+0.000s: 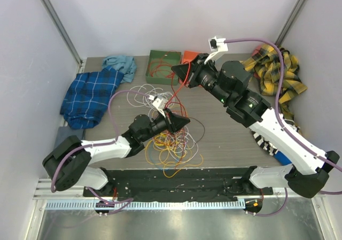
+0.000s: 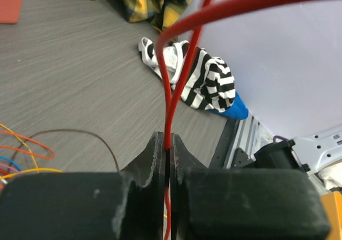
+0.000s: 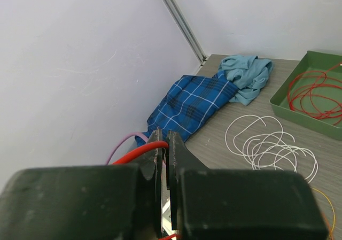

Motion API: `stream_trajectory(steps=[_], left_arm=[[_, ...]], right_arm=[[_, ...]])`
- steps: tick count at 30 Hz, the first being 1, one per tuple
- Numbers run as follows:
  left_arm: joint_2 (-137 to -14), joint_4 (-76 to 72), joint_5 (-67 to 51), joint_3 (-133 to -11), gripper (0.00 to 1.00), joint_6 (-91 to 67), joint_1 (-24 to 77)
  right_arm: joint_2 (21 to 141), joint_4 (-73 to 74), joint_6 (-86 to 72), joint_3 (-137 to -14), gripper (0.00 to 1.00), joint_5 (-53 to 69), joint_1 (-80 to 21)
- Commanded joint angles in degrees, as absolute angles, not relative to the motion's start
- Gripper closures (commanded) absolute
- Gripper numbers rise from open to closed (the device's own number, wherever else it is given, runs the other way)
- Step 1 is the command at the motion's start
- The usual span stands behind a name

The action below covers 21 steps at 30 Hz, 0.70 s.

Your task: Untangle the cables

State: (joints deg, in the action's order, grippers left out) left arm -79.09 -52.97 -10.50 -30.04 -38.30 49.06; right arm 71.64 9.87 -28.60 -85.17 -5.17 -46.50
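The grey table [image 1: 224, 138] carries everything. A blue plaid cloth [image 1: 88, 95] lies at its far left and a yellow plaid cloth [image 1: 294, 74] at its far right. A black-and-white striped cloth [image 2: 206, 79] lies at the right edge, and a crumpled teal cloth [image 1: 120, 63] touches the blue one's far corner. A green tray [image 1: 150, 69] sits at the back edge with red cable loops [image 3: 315, 87] inside it, and an orange bin [image 1: 191, 55] stands just beside it. The main tangle of cables [image 1: 173, 146], mostly yellow and orange with some red, white and blue, lies on the table near the front centre. A white cable coil [image 1: 144, 95] is spread between the tangle and the tray. The left hand [image 2: 167, 144] hangs over the tangle, clenched on a red cable [image 2: 170, 106] that rises from between its fingers. The right hand [image 3: 163, 138] is lifted near the tray, its fingers also pinched together on the red cable.
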Motion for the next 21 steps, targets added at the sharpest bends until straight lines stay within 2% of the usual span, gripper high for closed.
stream_trajectory(steps=[1,3,5,6,7,10,16,21], left_arm=[[-74.5,-47.0,-10.5,-33.6,1.0,-34.9,49.0],[-72.8,-41.7,-10.0,-35.9,1.0,-33.9,48.7],[-70.9,-37.7,-10.4,-38.9,1.0,-33.7,47.9],[-70.5,-36.1,-10.7,-40.1,1.0,-33.7,47.6],[-69.7,-34.4,-11.0,-41.4,1.0,-34.0,46.5],[-68.9,-27.3,-12.0,-48.6,1.0,-35.2,43.3],[-69.6,-12.9,-14.8,-68.6,1.0,-38.4,35.0],[-74.7,-4.6,-15.0,-90.4,1.0,-35.7,33.8]], right_arm=[[69.0,7.2,-27.6,-83.8,0.99,-5.9,-46.5],[67.9,7.1,-27.5,-82.6,0.96,-6.3,-46.4],[67.2,7.1,-27.5,-81.8,0.76,-6.6,-46.5],[66.6,7.4,-27.8,-81.4,0.63,-6.7,-46.5],[66.2,7.8,-27.9,-81.3,0.43,-7.2,-46.5],[64.2,9.9,-28.2,-80.4,0.23,-8.1,-46.5],[54.9,12.7,-29.4,-75.2,0.13,-12.0,-46.5],[47.9,15.0,-30.4,-69.9,0.12,-16.0,-46.5]])
